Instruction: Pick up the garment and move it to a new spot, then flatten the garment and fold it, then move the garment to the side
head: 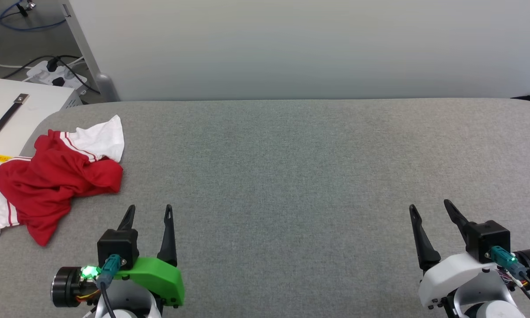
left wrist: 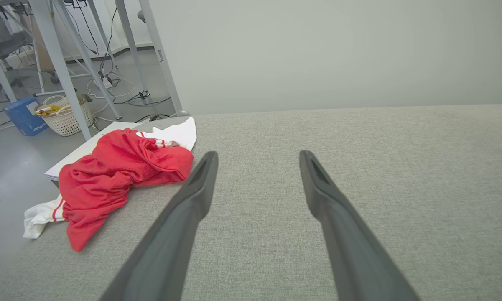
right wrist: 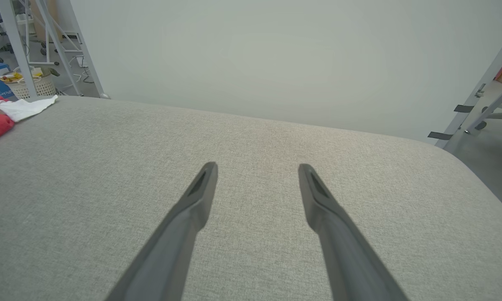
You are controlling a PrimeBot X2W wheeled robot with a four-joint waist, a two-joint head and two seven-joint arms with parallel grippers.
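Red-and-white garment (head: 57, 185) is heaped at tabletop (head: 269, 176) left edge | left pincer (head: 150, 207) is spread apart, empty | right pincer (head: 430, 205) is spread apart, empty

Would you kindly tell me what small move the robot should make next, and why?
Probably swing the left gripper forward and to its left, toward the garment. It lies crumpled at the left edge of the table, untouched. Both grippers stand open and empty, and the left one is far nearer than the right gripper.
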